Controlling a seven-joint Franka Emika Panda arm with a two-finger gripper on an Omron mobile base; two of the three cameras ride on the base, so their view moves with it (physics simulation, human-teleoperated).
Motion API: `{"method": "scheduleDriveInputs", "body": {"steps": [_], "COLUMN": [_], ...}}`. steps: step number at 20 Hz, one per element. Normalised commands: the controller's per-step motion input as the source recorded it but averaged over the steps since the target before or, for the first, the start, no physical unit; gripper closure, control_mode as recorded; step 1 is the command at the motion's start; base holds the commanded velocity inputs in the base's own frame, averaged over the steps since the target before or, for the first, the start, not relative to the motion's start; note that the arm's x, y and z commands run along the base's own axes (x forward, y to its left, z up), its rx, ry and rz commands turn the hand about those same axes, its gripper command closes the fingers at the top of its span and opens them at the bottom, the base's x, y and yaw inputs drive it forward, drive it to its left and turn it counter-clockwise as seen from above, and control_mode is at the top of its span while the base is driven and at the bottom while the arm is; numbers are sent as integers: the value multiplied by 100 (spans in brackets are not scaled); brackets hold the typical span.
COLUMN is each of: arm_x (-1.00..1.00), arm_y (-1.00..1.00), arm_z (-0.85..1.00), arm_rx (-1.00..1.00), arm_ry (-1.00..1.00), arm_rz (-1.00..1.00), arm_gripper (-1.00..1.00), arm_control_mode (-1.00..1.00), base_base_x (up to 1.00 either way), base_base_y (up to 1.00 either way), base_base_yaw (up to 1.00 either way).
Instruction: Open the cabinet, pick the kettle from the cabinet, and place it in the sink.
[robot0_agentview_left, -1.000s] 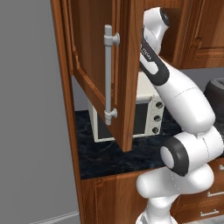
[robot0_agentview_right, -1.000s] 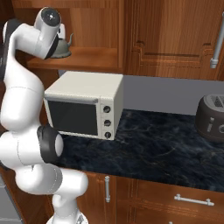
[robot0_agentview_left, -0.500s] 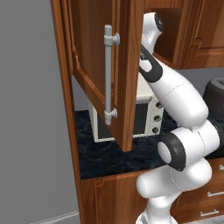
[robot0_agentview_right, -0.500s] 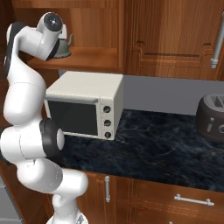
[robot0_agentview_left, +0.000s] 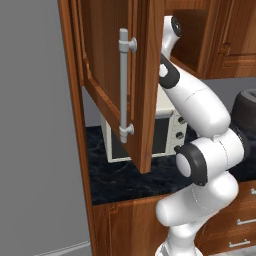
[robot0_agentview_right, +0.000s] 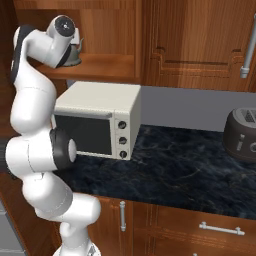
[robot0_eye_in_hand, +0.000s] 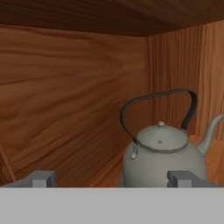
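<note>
One arm (robot0_agentview_left: 200, 105) reaching up into cabinet (robot0_agentview_left: 145, 75), gripper (robot0_eye_in_hand: 111, 179) spread before kettle (robot0_eye_in_hand: 162, 157).

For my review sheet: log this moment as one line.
cabinet: door open | kettle: upright on shelf, not held | gripper: open, facing kettle | sink: placing not begun

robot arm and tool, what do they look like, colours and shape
The arm is glossy white, made of thick rounded segments joined by dark grey to black bands at the joints, with round dark caps on the joint ends. It rises from a bulbous white base column. No cables are visible, only small markings. The tool shows two small, blocky grey finger tips.
</note>
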Motion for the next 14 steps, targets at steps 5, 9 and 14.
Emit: {"method": "scheduleDriveInputs", "body": {"steps": [5,9,14], "arm_x": [28,23,27], "arm_y": [4,11,14], "arm_z": [0,-2,0], "arm_rx": [0,0,0], "arm_ry": [0,-4,-8], "arm_rz": [0,1,1], "arm_gripper": [-100,-100,-100], "arm_control_mode": [-100,-100,-100], "base_base_x": [0,0,0], "base_base_y": [0,0,0], "base_base_yaw": [0,0,0]}}
